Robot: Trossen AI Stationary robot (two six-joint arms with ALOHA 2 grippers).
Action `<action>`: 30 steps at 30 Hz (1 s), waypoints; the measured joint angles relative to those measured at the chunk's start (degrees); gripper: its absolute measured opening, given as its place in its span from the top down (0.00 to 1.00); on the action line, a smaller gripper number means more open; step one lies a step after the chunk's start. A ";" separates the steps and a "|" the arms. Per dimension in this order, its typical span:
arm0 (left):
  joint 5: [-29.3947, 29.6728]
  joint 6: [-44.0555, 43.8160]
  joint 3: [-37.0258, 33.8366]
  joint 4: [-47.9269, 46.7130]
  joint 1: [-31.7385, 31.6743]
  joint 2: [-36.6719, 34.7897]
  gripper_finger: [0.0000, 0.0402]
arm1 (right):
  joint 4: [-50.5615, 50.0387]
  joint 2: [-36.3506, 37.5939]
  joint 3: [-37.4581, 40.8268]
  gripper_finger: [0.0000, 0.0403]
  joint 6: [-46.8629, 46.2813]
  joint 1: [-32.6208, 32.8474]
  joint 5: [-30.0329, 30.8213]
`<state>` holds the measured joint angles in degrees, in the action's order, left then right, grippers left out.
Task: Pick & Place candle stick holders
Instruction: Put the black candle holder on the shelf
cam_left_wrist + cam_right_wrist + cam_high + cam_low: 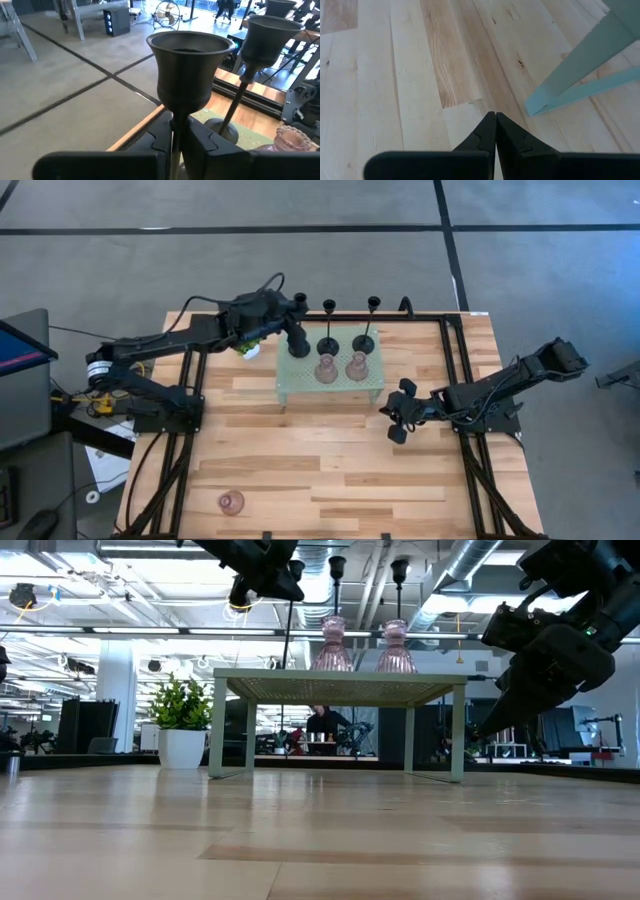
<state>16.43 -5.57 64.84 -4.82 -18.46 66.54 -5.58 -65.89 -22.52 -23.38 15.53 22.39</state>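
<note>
A mint-green stand carries two tall black candle stick holders and two pink glass ones. A third black holder stands upright at the stand's far left corner, and my left gripper is shut on its stem just under the cup. Another pink glass holder sits on the table near the front left. My right gripper hovers shut over bare wood, right of the stand. My left gripper pinches the thin stem of the black holder between its two fingers, right below the top cup. The fingers come level from the table's left side and lie across the stem. The holder is upright, its round base down at the stand's top.
A small potted plant stands just left of the stand, under my left arm. Black rails run along the table's sides. Open wood lies in front of the stand.
</note>
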 joint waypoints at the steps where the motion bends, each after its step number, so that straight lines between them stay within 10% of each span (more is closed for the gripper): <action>1: 0.03 0.71 0.00 0.20 0.00 0.16 0.92 | 0.00 0.00 0.00 1.00 0.00 0.02 0.00; 30: 2.16 2.34 -0.15 -7.20 0.50 -5.16 0.61 | -0.48 0.00 0.00 1.00 -0.02 0.00 -0.02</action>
<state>18.59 -3.22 64.69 -12.02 -17.96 61.37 -6.07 -65.89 -22.52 -23.40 15.54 22.37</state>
